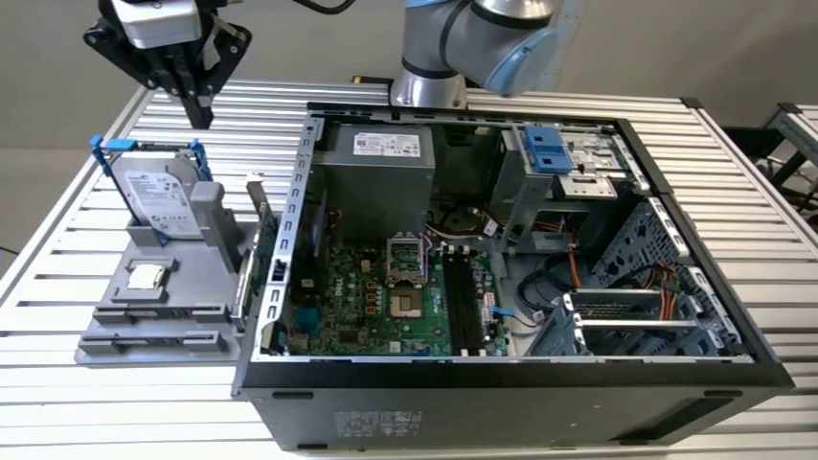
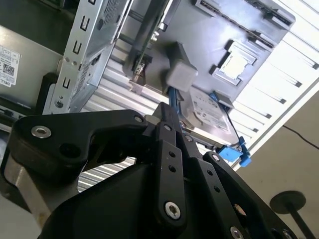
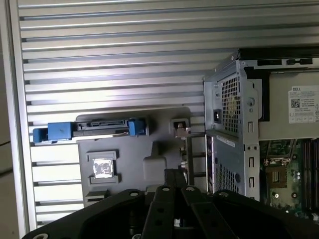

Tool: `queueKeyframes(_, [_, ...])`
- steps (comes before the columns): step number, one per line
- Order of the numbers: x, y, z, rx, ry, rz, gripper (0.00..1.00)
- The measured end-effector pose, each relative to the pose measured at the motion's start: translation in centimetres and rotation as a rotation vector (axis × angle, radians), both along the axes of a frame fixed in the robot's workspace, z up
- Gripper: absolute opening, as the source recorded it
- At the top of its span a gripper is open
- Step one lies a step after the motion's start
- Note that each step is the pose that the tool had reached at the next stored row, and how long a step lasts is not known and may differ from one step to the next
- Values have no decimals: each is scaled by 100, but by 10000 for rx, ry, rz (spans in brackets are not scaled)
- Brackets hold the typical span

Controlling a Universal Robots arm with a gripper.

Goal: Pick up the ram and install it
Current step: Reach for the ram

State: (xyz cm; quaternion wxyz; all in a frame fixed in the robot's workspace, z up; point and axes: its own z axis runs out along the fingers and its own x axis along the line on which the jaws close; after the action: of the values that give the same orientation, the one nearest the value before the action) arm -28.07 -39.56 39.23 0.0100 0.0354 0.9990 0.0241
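Above the far end of the gray holder (image 1: 144,335), over the slatted metal table (image 1: 741,163), the gripper (image 1: 201,117) hangs with its tips pointing down. Its black fingers (image 1: 192,91) are drawn together and nothing is clamped between them; both wrist views show the same closed, unloaded tips (image 2: 166,109) (image 3: 175,174).

On the holder's edge that faces the computer case (image 1: 511,407), an expansion card stands on its long edge as a thin dark board with a small silver tab at its far end. The card sits between the holder's gray post (image 1: 225,225) and the case wall, well apart from the gripper. In the first wrist view the card (image 3: 188,152) appears edge-on along that same holder side; in the second wrist view it (image 2: 147,40) runs beside the perforated case rim.

On the holder's far half, a silver hard drive (image 1: 153,196) in a blue frame stands tilted in its cradle. On the holder's middle step lies a small square silver chip (image 1: 145,276), flat in its recess.

Beside the holder, on the card's side, the open case shows the green motherboard (image 1: 371,297) and its long black slots (image 1: 466,307), which hold no stick.
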Motion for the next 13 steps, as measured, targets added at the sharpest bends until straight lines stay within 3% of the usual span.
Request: queueKeyframes(13, [-182, 7, -3, 0, 0, 14, 0])
